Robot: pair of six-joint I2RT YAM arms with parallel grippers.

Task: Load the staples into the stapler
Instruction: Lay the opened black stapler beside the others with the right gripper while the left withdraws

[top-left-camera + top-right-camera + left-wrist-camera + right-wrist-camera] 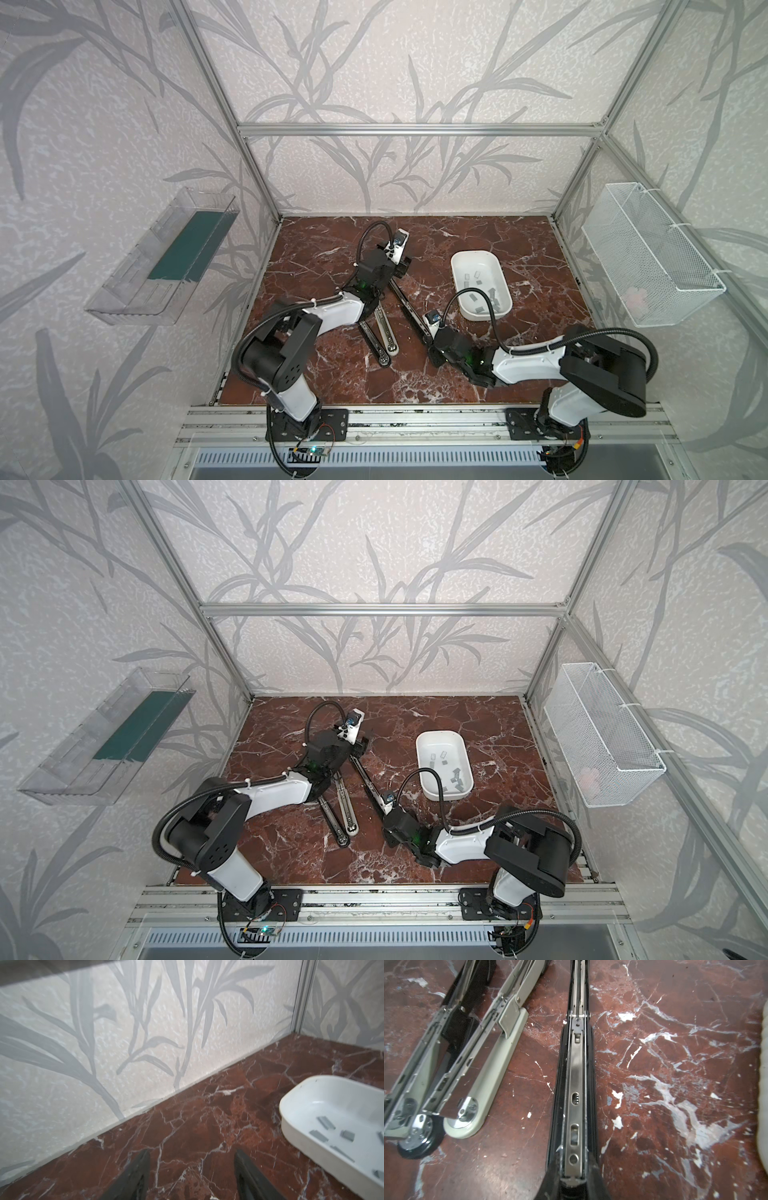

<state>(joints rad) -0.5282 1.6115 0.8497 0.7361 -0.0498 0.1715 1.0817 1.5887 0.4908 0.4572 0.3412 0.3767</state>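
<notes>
A long black stapler (409, 307) (368, 781) lies opened flat on the marble table, its metal channel (576, 1076) facing up. My right gripper (573, 1185) (430, 336) is shut on the stapler's near end, one finger on each black side. My left gripper (192, 1159) (404, 265) hangs over the stapler's far end, open with only marble between its fingers. The staples (482, 291) (449, 771) (326, 1123), several small grey strips, lie loose in a white tray (457, 266) (291, 1126) to the right of both grippers.
Two more opened staplers, one grey (481, 1076) (384, 332) and one black (415, 1088), lie left of the held one, under the left arm. A wire basket (648, 257) hangs on the right wall, a clear shelf (166, 257) on the left wall.
</notes>
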